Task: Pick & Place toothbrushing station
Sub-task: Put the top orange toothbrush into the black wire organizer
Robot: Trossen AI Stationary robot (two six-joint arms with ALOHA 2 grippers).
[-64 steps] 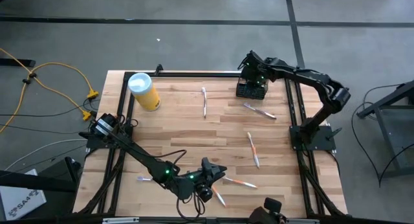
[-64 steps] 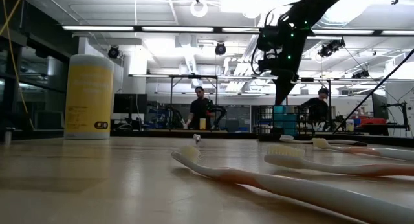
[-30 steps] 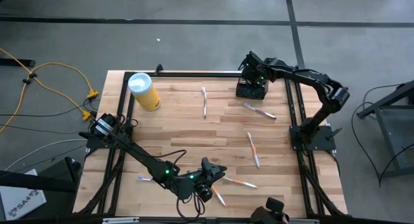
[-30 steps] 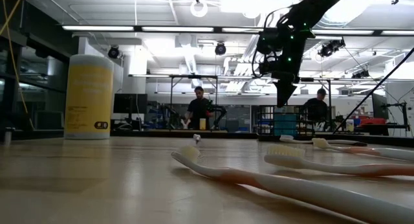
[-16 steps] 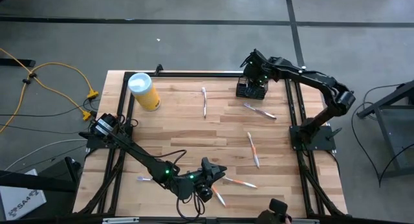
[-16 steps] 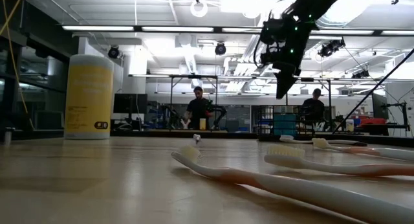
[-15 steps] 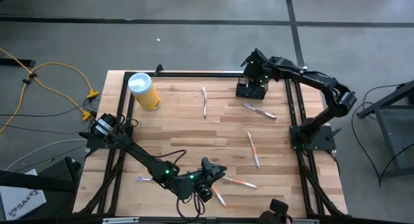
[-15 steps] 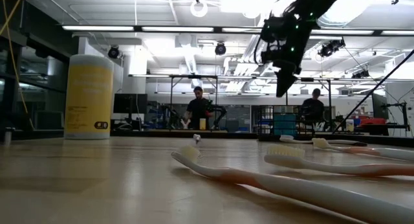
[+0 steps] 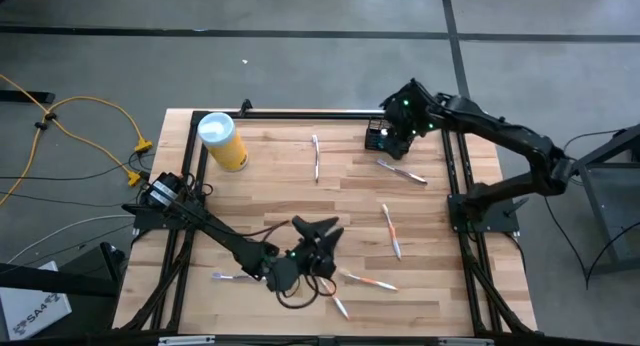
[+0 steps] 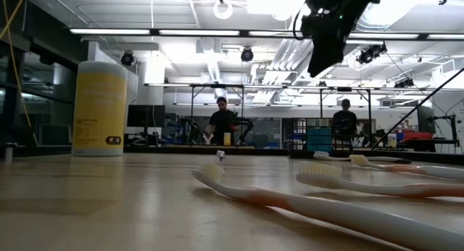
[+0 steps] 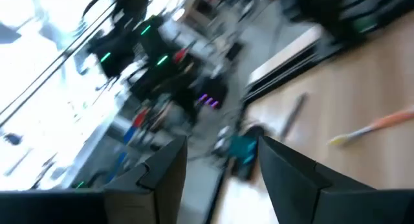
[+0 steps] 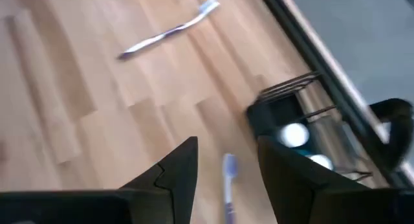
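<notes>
The wooden slatted bench (image 9: 300, 201) is the stage, and both dark arms have just moved at once. The right arm has lifted up and away from the small black wire-mesh rectangular basket (image 9: 379, 138), which sits at the far right of the bench, against the black frame rail, its compartments open to the right wrist camera. A moment ago the right tool (image 9: 400, 129) hung directly over that basket; now it has risen and swung a little right, high enough that the level view shows it near the ceiling lights (image 10: 324, 51), fingers spread apart with nothing between them. So the station has not been picked up: it rests on the bench, untouched, and I read this as a pull-back rather than a grasp. Meanwhile the left arm, which lay folded at the near edge, has pushed its left tool (image 9: 318, 231) farther in toward the middle of the bench, fingers likewise spread and empty. The yellow cylindrical canister with a white lid (image 9: 222, 140) stands at the far left, well apart from the action. Several white toothbrushes lie scattered, one with an orange handle (image 9: 392, 231) right of centre, another slim one (image 9: 316, 157) at the far middle. Pick and place both look yet to come.
</notes>
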